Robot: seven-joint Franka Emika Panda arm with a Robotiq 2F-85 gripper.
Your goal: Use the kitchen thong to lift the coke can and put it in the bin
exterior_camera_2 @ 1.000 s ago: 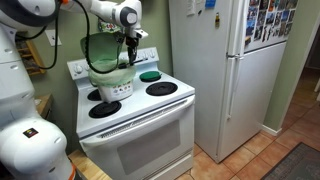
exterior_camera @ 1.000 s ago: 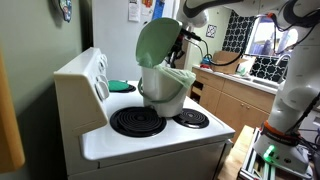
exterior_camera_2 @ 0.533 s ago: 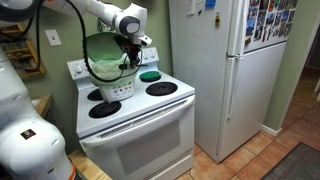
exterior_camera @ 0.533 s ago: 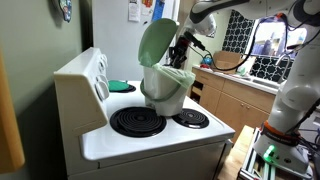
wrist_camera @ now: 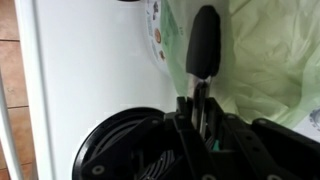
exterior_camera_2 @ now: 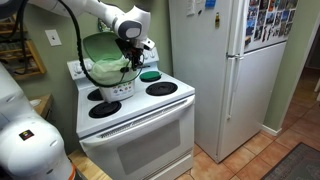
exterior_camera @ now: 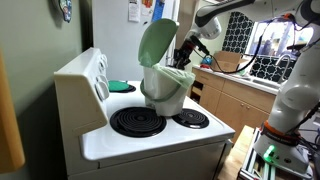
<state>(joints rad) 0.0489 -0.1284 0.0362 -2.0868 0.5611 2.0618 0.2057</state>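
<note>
The white bin [exterior_camera: 166,90] stands on the stove top with its pale green lid [exterior_camera: 155,42] swung up; it also shows in the other exterior view [exterior_camera_2: 112,84]. My gripper [exterior_camera: 186,52] [exterior_camera_2: 135,55] hangs at the bin's rim, beside the open lid. In the wrist view the gripper [wrist_camera: 200,125] is shut on the handles of the black tongs [wrist_camera: 204,40], whose tips are closed and lie against the pale green liner bag [wrist_camera: 275,60]. Nothing shows between the tong tips. The coke can is not in view.
The bin stands on a white stove [exterior_camera: 150,140] with black coil burners [exterior_camera: 137,121] [wrist_camera: 115,150]. A green disc [exterior_camera_2: 149,75] lies on a rear burner. A white fridge [exterior_camera_2: 220,70] stands beside the stove, and wooden cabinets [exterior_camera: 238,98] behind it.
My gripper with the tongs has shifted a little sideways and down from over the bin's opening toward its rim, and has tilted. The lid has moved slightly.
</note>
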